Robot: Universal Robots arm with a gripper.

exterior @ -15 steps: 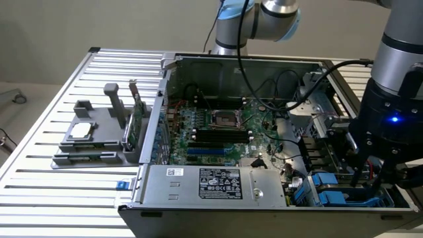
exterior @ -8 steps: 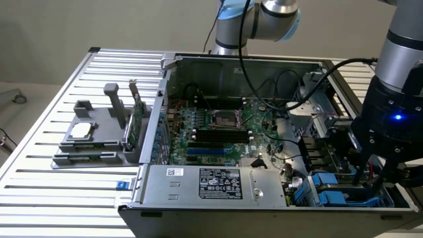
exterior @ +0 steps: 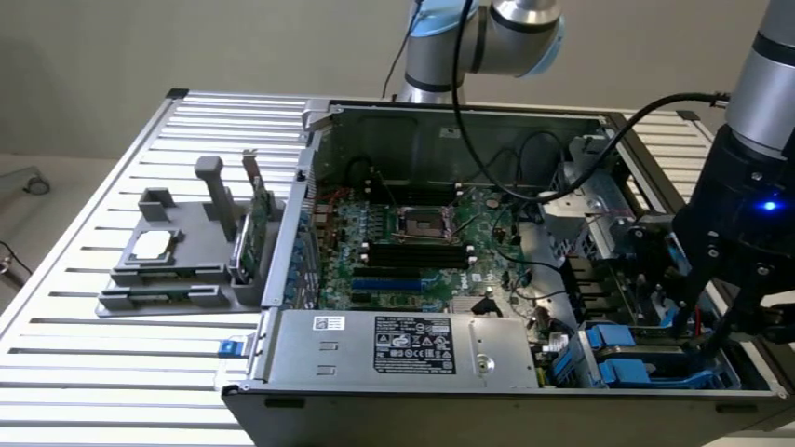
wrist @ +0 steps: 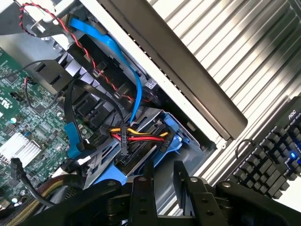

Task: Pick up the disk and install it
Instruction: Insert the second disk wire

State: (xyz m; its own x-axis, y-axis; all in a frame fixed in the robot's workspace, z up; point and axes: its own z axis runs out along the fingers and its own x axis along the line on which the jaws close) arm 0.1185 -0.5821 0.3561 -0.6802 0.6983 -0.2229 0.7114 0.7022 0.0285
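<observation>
1. The claw [wrist: 162, 165] hangs low in the corner drive bay of the open computer case [exterior: 497, 402], at the exterior view's right.
2. The disk [wrist: 174, 140], its blue frame showing, lies in that bay right at the claw.
3. Whether the claw clasps the disk or only sits against it, I cannot tell.
4. A red-and-yellow cable bundle [wrist: 138, 135] crosses the bay just beyond the disk.
5. A grey tray [exterior: 162, 279] sits on the slatted table [exterior: 100, 372], well apart at the exterior view's left.

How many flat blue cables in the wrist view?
2: one flat blue cable runs to the blue-framed drive bay; another loops beside the green motherboard. Others may be hidden.
</observation>
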